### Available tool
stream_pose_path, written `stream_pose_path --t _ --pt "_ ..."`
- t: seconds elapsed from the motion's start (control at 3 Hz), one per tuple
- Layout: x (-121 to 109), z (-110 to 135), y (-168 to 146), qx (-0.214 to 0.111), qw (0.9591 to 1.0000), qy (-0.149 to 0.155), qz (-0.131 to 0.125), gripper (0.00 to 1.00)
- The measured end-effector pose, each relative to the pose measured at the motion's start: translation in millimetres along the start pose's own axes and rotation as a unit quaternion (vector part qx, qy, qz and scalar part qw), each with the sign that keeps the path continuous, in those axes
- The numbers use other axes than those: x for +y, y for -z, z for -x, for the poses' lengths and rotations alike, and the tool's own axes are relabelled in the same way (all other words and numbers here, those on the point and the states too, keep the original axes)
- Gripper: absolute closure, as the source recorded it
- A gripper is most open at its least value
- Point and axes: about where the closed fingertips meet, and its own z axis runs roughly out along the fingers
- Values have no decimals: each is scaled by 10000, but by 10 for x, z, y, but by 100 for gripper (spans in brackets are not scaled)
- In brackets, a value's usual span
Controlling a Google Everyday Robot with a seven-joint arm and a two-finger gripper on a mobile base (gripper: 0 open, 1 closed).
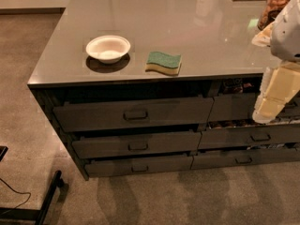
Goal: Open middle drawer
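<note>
Hanging at the right edge of the view, the tool [267, 108] was seen in front of the right-hand drawers [248, 137], higher than the bench [197, 41] top. It was cream-coloured and pointed down and to the left. It was open, and nothing could be seen held in it. It was kept well apart from the middle drawer [103, 146].

That drawer was found in the left column of the bench, between the taller top drawer [93, 115] and the slimmer bottom drawer [108, 167]. Its dark grey front was fitted with a small rectangular pull [138, 146] at the centre, and a dark gap was seen above its upper edge. How far it stood out could not be judged.

On the grey bench top, a white bowl [108, 48] was set near the front edge. A green-and-yellow sponge [163, 63] was laid just beside it to the right, not touching it. A jar [275, 3] with brown contents was placed at the far right corner.
</note>
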Motion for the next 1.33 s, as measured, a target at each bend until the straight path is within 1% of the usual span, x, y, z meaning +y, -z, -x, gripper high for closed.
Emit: stream_pose_path --t 0.33,0.67,1.0,1.33 --pt "0 0 -1 0 10000 0 0 0" --pt "89 59 -210 -106 9999 98 24 0" --pt "285 169 -780 -370 9988 259 172 0" --pt "465 296 -1594 -640 9965 356 411 0"
